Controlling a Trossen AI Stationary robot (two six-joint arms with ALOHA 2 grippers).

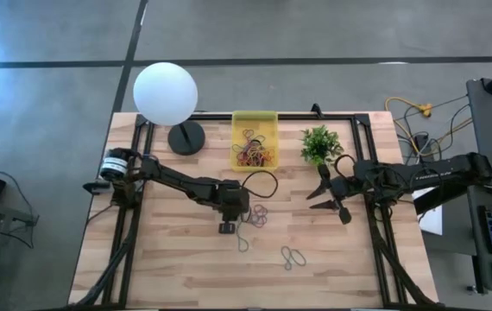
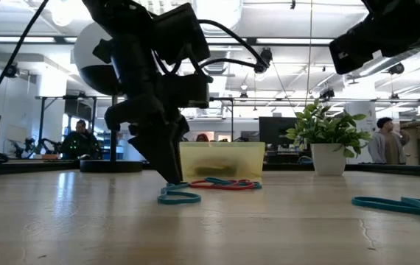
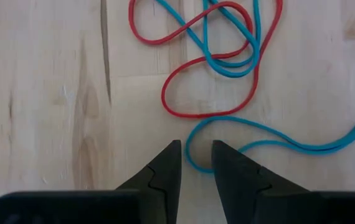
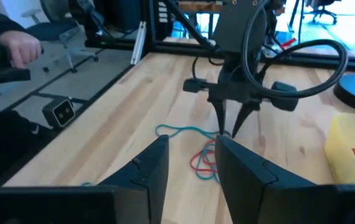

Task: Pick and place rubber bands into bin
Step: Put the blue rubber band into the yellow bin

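On the wooden table a blue rubber band (image 3: pixel 277 134) lies tangled with a red one (image 3: pixel 208 93); both lie flat. My left gripper (image 3: pixel 196 155) points down at them, open, its tips at the tabletop (image 2: pixel 172 177). The blue band's loop end (image 3: pixel 192 160) lies between the two fingertips. Whether they touch it I cannot tell. The yellow bin (image 1: pixel 255 121) stands at the far middle with several rubber bands (image 1: pixel 255 155) inside. My right gripper (image 1: pixel 315 196) hangs open in the air right of the bands, nothing between its fingers (image 4: pixel 193 155).
Another teal rubber band (image 1: pixel 293 257) lies nearer the table's front. A white globe lamp (image 1: pixel 166 93) stands left of the bin and a small potted plant (image 1: pixel 319 142) right of it. Black frame rails (image 1: pixel 134 173) run along the table's sides. A person's hand (image 4: pixel 22 46) shows beyond the table.
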